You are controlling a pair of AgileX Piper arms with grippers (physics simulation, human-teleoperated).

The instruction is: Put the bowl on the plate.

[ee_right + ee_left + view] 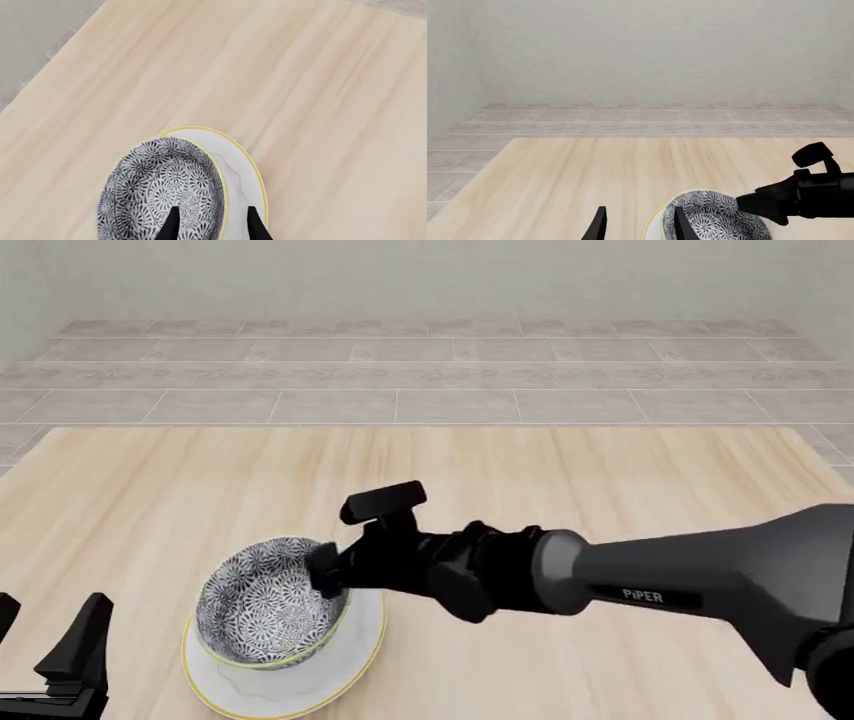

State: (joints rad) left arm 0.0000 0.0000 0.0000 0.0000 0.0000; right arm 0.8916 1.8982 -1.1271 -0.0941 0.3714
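Note:
The grey-and-white patterned bowl (267,605) rests on the white plate (350,655) near the table's front left, sitting toward the plate's left side. My right gripper (327,570) reaches across from the right and stands open, one finger inside the bowl and one outside its right rim. The right wrist view shows the bowl (160,185), the plate (245,175) and the right gripper (212,225) astride the rim with a gap on both sides. My left gripper (47,635) is open at the front left corner, empty, left of the plate. The left wrist view shows the bowl (720,217) beside the left gripper (639,225).
The light wooden table (601,470) carries nothing else in view. Its far edge meets a tiled floor (427,380) and a pale wall. The right arm (694,580) stretches across the front right of the table and shows in the left wrist view (807,192).

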